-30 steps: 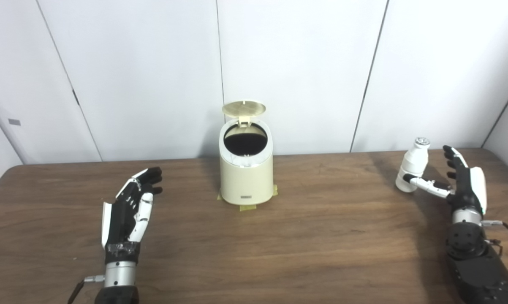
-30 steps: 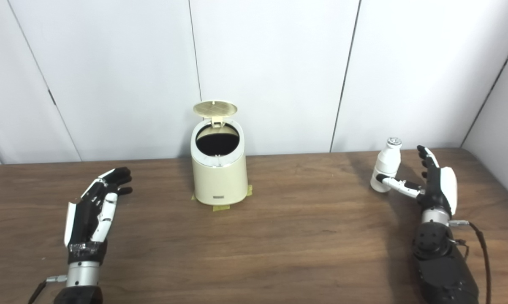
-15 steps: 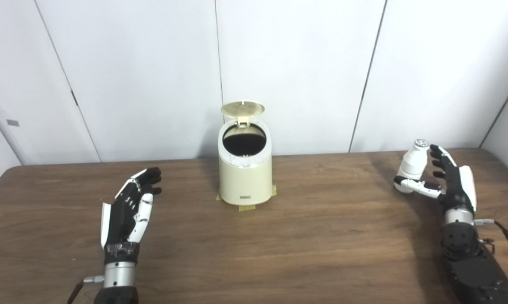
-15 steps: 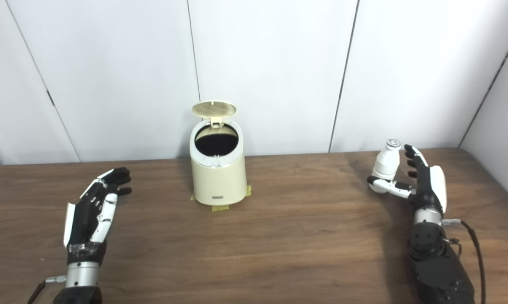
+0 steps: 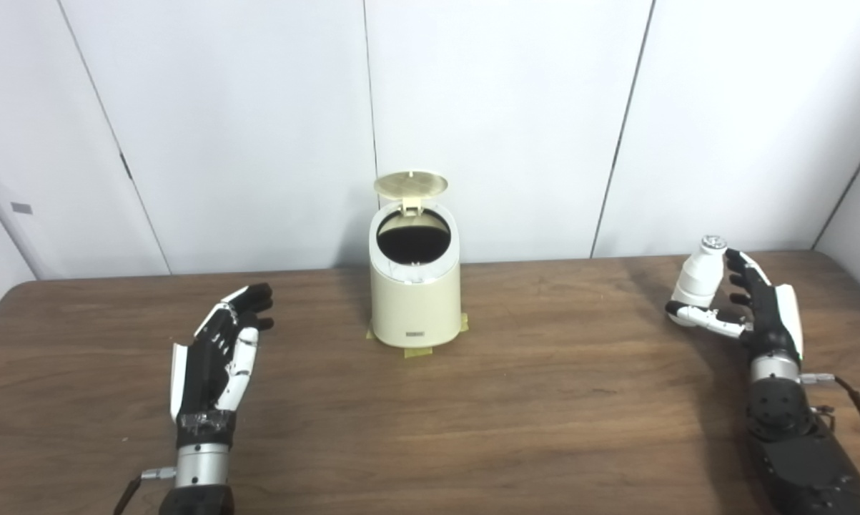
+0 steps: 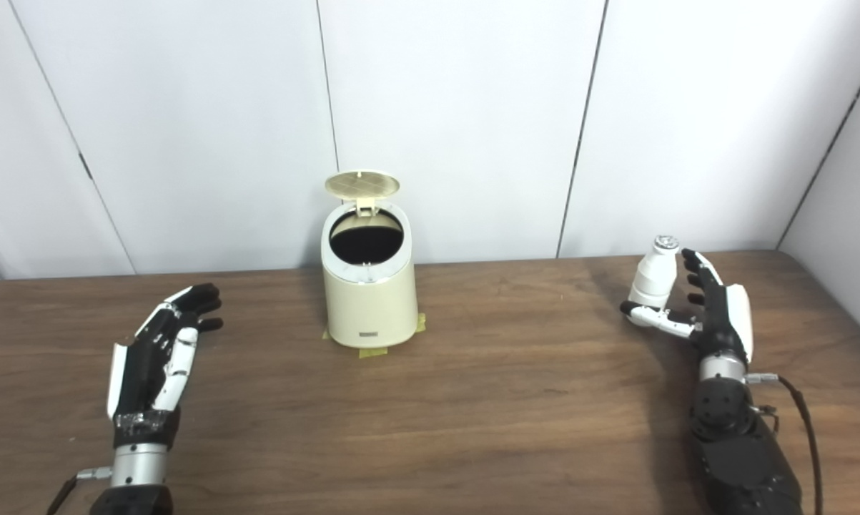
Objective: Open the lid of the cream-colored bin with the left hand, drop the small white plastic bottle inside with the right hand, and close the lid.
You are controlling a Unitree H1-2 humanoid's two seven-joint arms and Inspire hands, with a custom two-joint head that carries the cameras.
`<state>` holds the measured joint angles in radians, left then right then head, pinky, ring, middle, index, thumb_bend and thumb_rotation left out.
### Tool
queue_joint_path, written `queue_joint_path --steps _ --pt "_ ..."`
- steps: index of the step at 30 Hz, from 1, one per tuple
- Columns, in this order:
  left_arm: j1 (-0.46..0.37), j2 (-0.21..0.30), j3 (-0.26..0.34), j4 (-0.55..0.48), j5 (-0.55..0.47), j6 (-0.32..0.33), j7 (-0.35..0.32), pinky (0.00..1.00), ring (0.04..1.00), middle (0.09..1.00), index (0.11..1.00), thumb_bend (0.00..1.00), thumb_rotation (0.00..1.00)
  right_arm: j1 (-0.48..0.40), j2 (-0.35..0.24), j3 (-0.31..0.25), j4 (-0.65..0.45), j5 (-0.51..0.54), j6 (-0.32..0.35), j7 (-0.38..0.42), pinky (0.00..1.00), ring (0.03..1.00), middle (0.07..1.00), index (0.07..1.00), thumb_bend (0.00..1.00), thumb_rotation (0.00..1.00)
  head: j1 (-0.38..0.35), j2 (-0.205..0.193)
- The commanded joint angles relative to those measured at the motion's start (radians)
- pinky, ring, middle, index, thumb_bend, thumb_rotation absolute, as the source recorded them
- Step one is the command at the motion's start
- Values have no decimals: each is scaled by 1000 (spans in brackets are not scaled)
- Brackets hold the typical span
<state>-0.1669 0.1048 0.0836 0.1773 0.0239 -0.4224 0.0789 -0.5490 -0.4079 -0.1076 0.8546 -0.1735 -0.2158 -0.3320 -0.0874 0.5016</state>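
1. I see white wall panels [image 5: 508, 129] behind a brown tabletop [image 5: 544, 400].
2. The bin [image 5: 415, 293] stands centre-back, lid [image 5: 411, 184] raised.
3. The bottle [image 5: 698, 282] stands upright, cap up, at far right.
4. My right hand [image 5: 755, 307] cups the bottle, fingers spread; grip unclear in both views.
5. My left hand [image 5: 219, 354] hangs open, empty.

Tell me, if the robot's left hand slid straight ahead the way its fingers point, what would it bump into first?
Probably nothing on the table. The left hand points up and a little right, and that line seems to pass left of the cream bin, reaching the white wall first. Depth is hard to judge, though.
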Motion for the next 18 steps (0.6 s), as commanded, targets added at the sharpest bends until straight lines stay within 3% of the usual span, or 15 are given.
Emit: queue_joint_path --steps 1,7,18 --pt "62 6 -4 43 43 -30 8 699 776 781 761 297 620 -62 -23 -8 -19 15 -61 9 781 881 893 864 883 209 0 1" --pt "61 8 -6 43 38 -35 1 704 779 785 763 306 622 -69 -24 -5 -5 33 -76 21 814 884 877 828 883 187 1 1" --pt "60 4 -6 39 49 -32 10 692 770 777 757 297 625 -76 -32 5 9 30 -120 25 762 827 824 801 886 206 -1 3"
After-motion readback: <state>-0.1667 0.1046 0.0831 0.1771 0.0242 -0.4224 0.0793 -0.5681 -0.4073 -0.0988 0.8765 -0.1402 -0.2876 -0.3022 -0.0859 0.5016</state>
